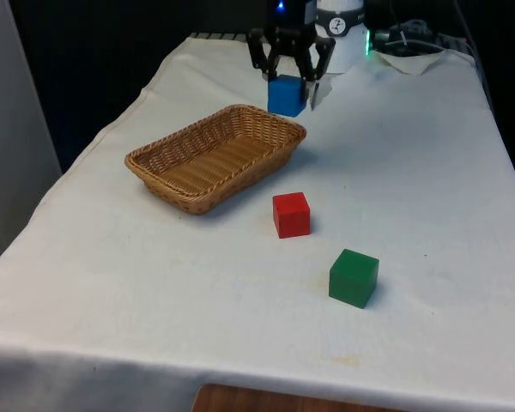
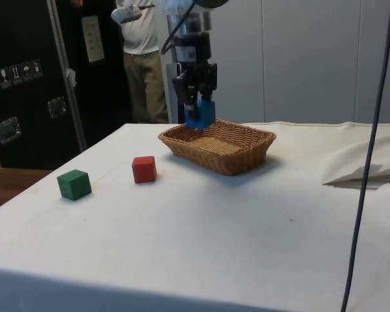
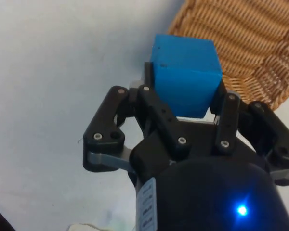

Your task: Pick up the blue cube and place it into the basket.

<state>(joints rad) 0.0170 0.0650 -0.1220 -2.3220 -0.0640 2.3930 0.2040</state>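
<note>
The black two-finger gripper [image 1: 289, 83] was clamped on the small blue cube [image 1: 286, 95], one finger on each side, and it held the cube clear of the white tablecloth [image 1: 429, 172]. In the wrist view the blue cube [image 3: 185, 72] sat squarely between the black fingers [image 3: 156, 108], with the cloth beneath it and woven wicker just beside.

From the front, the cube hung just beyond the far corner of the shallow oblong wicker basket [image 1: 150, 167], nearer the robot. From the side it appeared over the basket's [image 2: 247, 159] far rim, the gripper [image 2: 196, 107] pointing straight down with the cube [image 2: 200, 114] lifted off the table.

Nearer the table's front edge, a red wooden cube [image 1: 291, 214] stood on the cloth close to the basket, and a green cube [image 1: 354, 277] stood a little further out, apart from it. In the side view a person in a white shirt and tan trousers [image 2: 145, 62] stood behind the table.
</note>
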